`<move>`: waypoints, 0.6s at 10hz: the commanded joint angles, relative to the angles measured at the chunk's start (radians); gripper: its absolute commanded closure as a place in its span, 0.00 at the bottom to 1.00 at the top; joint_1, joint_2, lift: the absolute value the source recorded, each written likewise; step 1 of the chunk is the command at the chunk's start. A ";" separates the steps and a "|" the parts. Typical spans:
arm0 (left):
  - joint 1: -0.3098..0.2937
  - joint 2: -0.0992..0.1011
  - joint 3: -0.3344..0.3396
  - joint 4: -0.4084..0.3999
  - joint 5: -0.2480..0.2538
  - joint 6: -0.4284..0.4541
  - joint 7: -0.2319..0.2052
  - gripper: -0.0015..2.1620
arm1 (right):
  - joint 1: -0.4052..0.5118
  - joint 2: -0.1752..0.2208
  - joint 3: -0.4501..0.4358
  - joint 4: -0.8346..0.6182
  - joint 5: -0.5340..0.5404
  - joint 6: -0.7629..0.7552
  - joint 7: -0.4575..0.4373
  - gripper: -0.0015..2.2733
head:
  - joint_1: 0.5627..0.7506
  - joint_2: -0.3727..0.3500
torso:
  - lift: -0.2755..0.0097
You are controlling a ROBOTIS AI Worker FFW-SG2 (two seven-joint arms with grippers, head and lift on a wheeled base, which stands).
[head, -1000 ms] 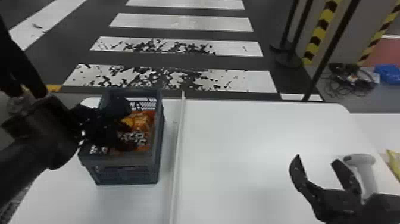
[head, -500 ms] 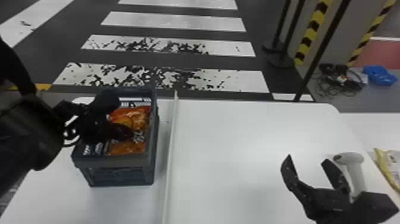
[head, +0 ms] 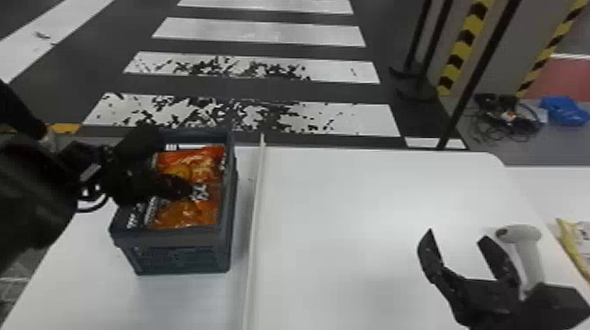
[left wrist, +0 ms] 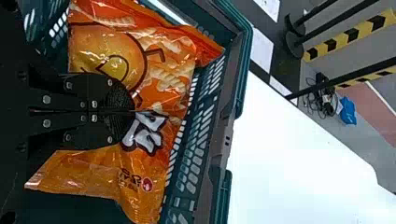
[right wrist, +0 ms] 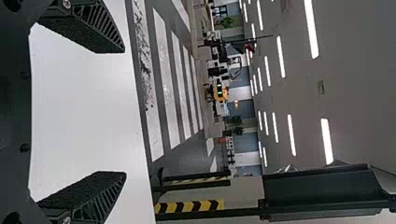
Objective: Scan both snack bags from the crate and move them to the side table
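Head view: one yellow bag at far right, presumably delivered, leaving the orange snack bag, in the left-side crate, pinched by the left fingers, for scanning and moving; lower-right, right fingers spread.

- The orange snack bag was held within the slotted walls of the teal crate, its glossy film creased.
- The fingers of the left gripper were pressed together over the bag's printed face; whether film was pinched between them could not be told.
- Beside the crate, the white table was seen.
- Beyond it, tangled cables and a blue item were left on the floor, near a yellow-and-black striped band.
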State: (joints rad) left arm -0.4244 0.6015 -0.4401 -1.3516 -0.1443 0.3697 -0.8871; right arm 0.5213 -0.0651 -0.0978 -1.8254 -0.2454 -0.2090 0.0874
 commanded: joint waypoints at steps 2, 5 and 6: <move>0.088 0.027 0.103 -0.080 0.022 -0.002 -0.006 0.99 | 0.000 0.005 0.004 0.000 0.000 0.000 0.000 0.02 | 0.70 0.48 | 0.62; 0.245 0.032 0.279 -0.164 0.084 -0.107 0.013 0.99 | 0.000 0.005 0.013 0.000 0.002 0.000 0.000 0.03 | 0.70 0.52 | 0.62; 0.277 0.021 0.325 -0.167 0.100 -0.159 0.020 0.99 | 0.000 0.005 0.015 0.000 0.005 0.006 0.000 0.03 | 0.70 0.53 | 0.62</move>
State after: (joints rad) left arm -0.1651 0.6278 -0.1411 -1.5159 -0.0539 0.2382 -0.8673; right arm 0.5215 -0.0598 -0.0835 -1.8254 -0.2431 -0.2071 0.0865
